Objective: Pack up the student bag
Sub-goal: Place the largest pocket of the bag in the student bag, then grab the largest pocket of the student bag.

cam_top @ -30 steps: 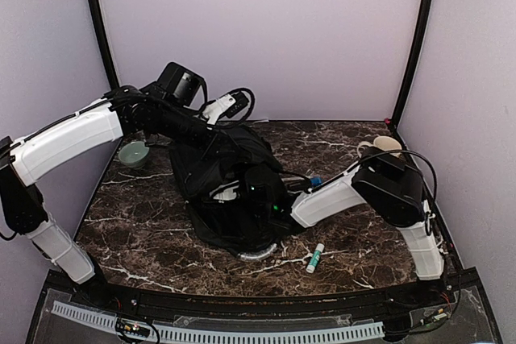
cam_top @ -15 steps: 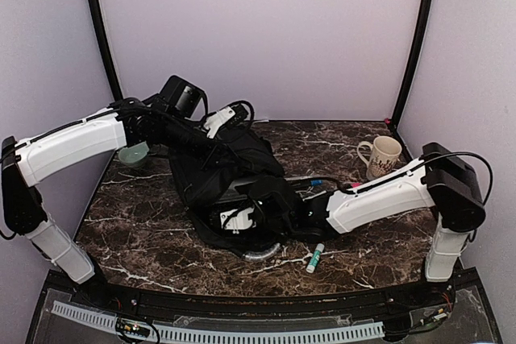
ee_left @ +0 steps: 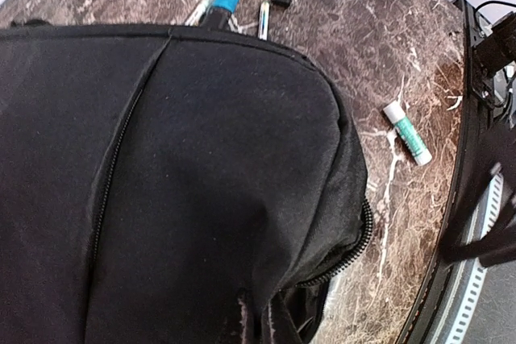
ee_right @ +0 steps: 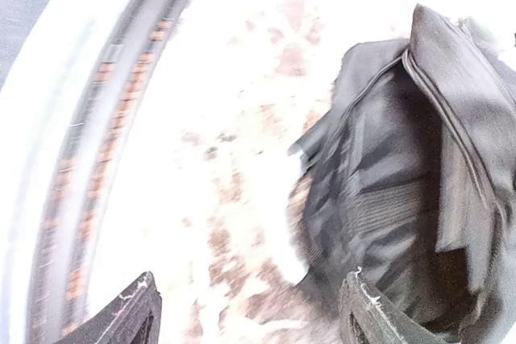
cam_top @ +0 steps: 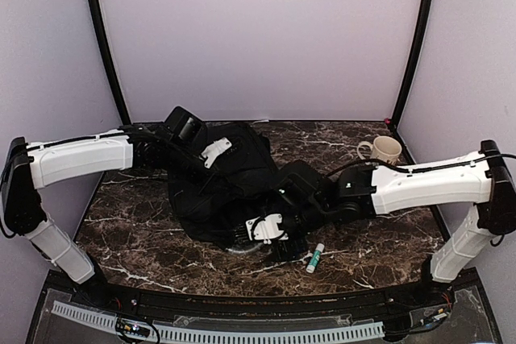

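1. Left of centre, the left pincer [cam_top: 211, 155] is clamped shut on the top fabric of the black student bag [cam_top: 218, 195].
2. The bag lies slumped mid-desk [cam_top: 137, 231].
3. Beside its near edge, the right pincer [ee_right: 246, 312] gapes wide, holding nothing.
4. Just right lies a glue stick [cam_top: 314, 257]; a mug [cam_top: 385, 149] stands far right.
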Robot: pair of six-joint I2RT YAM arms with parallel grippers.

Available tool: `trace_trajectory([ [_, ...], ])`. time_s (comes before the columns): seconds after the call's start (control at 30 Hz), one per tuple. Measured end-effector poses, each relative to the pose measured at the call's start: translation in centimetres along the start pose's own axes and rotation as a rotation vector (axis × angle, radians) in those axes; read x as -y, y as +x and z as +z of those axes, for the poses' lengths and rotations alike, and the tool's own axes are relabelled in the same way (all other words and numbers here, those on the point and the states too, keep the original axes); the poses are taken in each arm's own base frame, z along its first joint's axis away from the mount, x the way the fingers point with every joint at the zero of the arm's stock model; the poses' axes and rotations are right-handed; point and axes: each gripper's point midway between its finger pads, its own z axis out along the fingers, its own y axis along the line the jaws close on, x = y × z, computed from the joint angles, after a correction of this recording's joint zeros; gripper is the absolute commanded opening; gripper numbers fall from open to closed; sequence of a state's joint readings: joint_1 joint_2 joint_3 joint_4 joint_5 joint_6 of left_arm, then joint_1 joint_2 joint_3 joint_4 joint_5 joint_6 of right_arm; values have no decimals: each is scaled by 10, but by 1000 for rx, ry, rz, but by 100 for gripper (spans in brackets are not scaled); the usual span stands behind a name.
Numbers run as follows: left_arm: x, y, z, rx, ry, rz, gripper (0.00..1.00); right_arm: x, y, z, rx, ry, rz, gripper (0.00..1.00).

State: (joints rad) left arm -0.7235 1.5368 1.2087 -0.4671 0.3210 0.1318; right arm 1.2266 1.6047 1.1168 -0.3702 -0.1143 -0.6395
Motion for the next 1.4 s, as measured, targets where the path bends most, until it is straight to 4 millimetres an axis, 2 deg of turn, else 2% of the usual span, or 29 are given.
trace_trajectory([
  [0.07, 0, 11, 5, -19, 3, -15, 4, -5, 1, -16, 16, -66, 55, 74],
  [0.1, 0, 17, 8, -30, 6, -23, 13, -1, -1, -28, 35, -89, 92, 74],
  [0.17, 0, 27, 13, -48, 11, -48, 31, 18, -6, -49, 77, -83, 150, 74],
  [0.3, -3, 40, 15, -73, -4, -104, 58, 76, -23, -95, 196, 7, 244, 76],
  [0.4, -4, 44, -2, -51, -56, -128, 71, 103, -34, -113, 246, 72, 280, 76],
  [0.47, -6, 42, -30, 8, -124, -134, 75, 116, -43, -116, 269, 95, 298, 76],
  [0.57, -11, 36, -72, 110, -226, -150, 76, 132, -51, -103, 281, 97, 328, 75],
  [0.63, -17, 38, -96, 155, -307, -175, 75, 143, -51, -82, 273, 86, 356, 75],
  [0.7, -26, 49, -107, 152, -378, -207, 76, 152, -48, -55, 250, 64, 393, 73],
  [0.77, -36, 67, -107, 109, -445, -239, 80, 161, -41, -27, 228, 43, 430, 70],
  [0.87, -49, 92, -104, 34, -509, -267, 81, 169, -25, 13, 186, 10, 491, 65],
  [0.93, -57, 104, -104, -3, -545, -274, 81, 173, -9, 35, 156, -9, 545, 63],
  [1.03, -66, 113, -102, -40, -580, -261, 82, 179, 25, 64, 109, -41, 653, 61],
  [1.13, -74, 119, -99, -78, -605, -238, 81, 182, 55, 83, 75, -70, 757, 60],
  [1.23, -75, 119, -95, -90, -589, -211, 79, 194, 73, 96, 62, -85, 831, 60],
  [1.4, -73, 123, -79, -135, -536, -177, 70, 225, 92, 96, 94, -63, 909, 60],
])
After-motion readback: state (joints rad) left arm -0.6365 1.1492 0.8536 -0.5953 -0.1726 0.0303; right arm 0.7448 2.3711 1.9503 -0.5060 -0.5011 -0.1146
